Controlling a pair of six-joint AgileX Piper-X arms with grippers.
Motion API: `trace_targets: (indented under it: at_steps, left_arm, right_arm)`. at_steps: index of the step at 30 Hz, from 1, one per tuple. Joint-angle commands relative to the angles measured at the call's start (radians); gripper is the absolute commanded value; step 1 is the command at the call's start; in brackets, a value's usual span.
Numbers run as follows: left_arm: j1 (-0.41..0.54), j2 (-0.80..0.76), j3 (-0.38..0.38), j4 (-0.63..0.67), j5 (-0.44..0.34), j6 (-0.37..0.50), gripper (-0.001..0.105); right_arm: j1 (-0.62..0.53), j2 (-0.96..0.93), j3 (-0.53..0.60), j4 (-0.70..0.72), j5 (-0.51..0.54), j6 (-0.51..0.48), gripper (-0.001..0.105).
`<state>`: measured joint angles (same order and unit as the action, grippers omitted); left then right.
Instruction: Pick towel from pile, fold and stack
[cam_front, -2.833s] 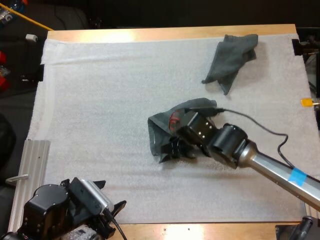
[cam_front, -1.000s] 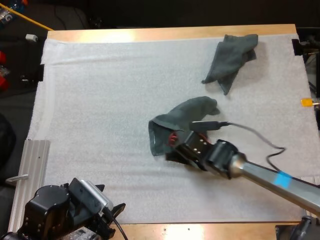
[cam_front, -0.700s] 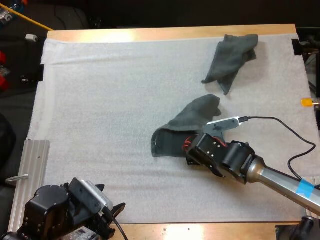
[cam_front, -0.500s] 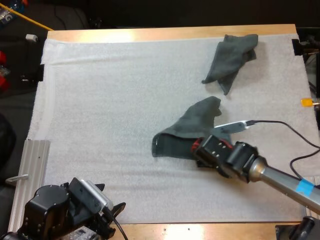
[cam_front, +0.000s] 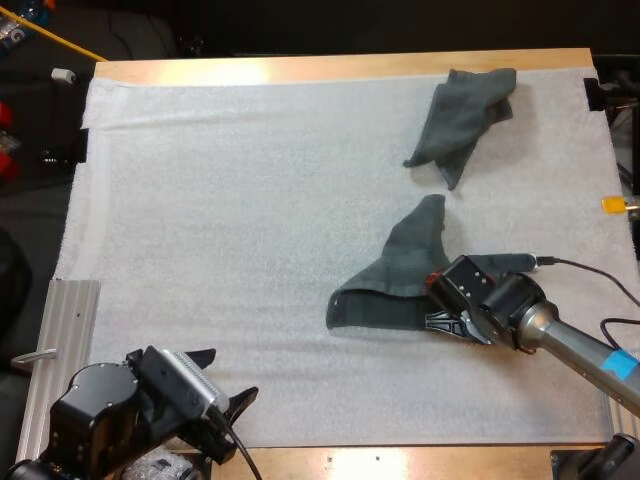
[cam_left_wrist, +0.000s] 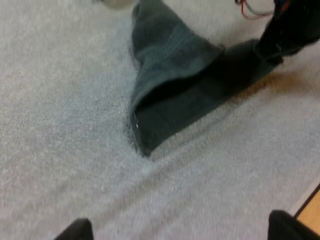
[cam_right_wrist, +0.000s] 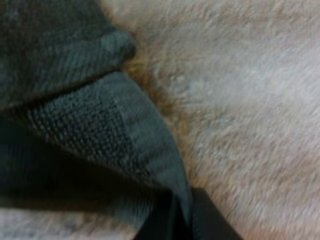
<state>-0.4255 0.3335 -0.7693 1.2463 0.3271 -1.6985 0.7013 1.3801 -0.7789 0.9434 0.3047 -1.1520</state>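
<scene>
The dark grey-green towel (cam_front: 392, 280) lies on the white mat (cam_front: 220, 200), right of its middle, a rough triangle pointing away with its near edge doubled over. My right tool (cam_front: 433, 322) is clamped on its near right corner. A crumpled towel (cam_front: 462, 118) sits just beyond this one, their tips almost touching, near the mat's far right corner. My left tool (cam_front: 223, 380), fingers spread and empty, hovers at the near left, with bare mat between it and the towel.
</scene>
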Motion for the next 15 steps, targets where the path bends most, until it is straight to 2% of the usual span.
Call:
trace_targets:
  at_steps: [1, 4, 6, 8, 10, 13, 15]
  left_arm:
    - [-0.005, 0.003, 0.004, -0.012, 0.006, -0.003, 0.066]
    - [-0.005, 0.003, 0.015, -0.015, 0.006, -0.003, 0.066]
    - [-0.005, 0.003, 0.026, -0.027, 0.006, -0.003, 0.066]
    - [-0.005, 0.003, 0.037, -0.044, 0.006, -0.003, 0.066]
    - [-0.005, 0.003, 0.046, -0.061, 0.006, -0.003, 0.066]
    - [-0.005, 0.005, 0.054, -0.086, 0.006, -0.003, 0.066]
    - [-0.005, 0.015, 0.054, -0.104, 0.011, -0.003, 0.066]
  right_arm:
    - [-0.004, -0.020, -0.001, 0.005, -0.018, 0.011, 0.008]
    - [-0.004, -0.057, -0.001, 0.007, -0.050, 0.005, 0.035]
    - [-0.004, -0.097, -0.001, 0.022, -0.064, -0.002, 0.059]
    - [-0.004, -0.130, -0.001, 0.039, -0.064, -0.014, 0.067]
    - [-0.004, -0.173, -0.001, 0.066, -0.057, -0.023, 0.066]
    - [-0.004, -0.244, 0.004, 0.107, -0.022, -0.027, 0.058]
    - [-0.004, -0.301, 0.016, 0.119, 0.010, -0.034, 0.048]
